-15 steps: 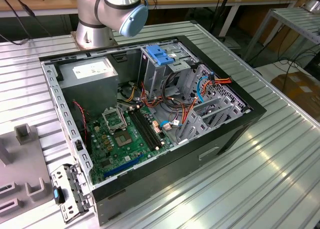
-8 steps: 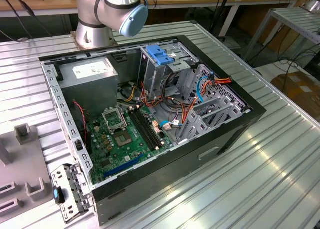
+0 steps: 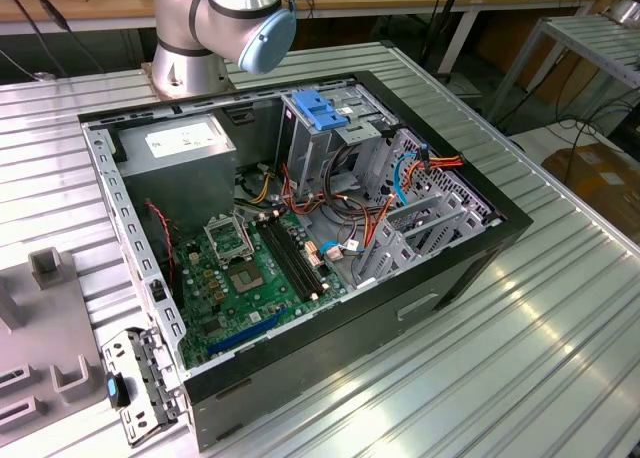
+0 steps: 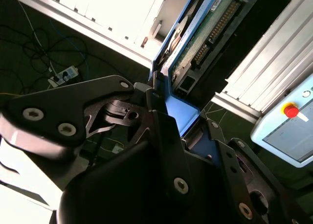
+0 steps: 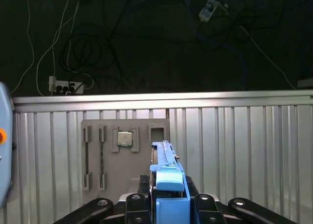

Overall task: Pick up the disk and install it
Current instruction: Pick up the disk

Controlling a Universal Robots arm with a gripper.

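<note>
Claw [image 5: 168,199] is clenching on the disk [image 5: 164,153] right now, black fingers [image 4: 159,121] pinching its blue rail frame [image 4: 182,111] at one end. The disk is standing edge-on, sticking out away from the wrist and looking clear of the counter [image 5: 244,150]. In the second wrist view its green PCB [image 4: 208,26] w/ connector row is showing.

Just beyond, in the first wrist view, a grey fixture tray [image 5: 98,155] is lying on the ribbed counter, w/ a CPU chip [image 5: 124,139] sitting in one pocket.

Further off, in the exterior view, the open PC case [image 3: 470,258] is waiting. Its blue-topped drive cage [image 3: 320,143] has the PSU [image 3: 185,143] toward the exterior view's left and cables [image 3: 400,178] crowding alongside.

Risk, imo: the grip's only on plastic at one end, so the heavy body could be sagging or twisting loose. Those cables could be snagging it near the cage.
</note>
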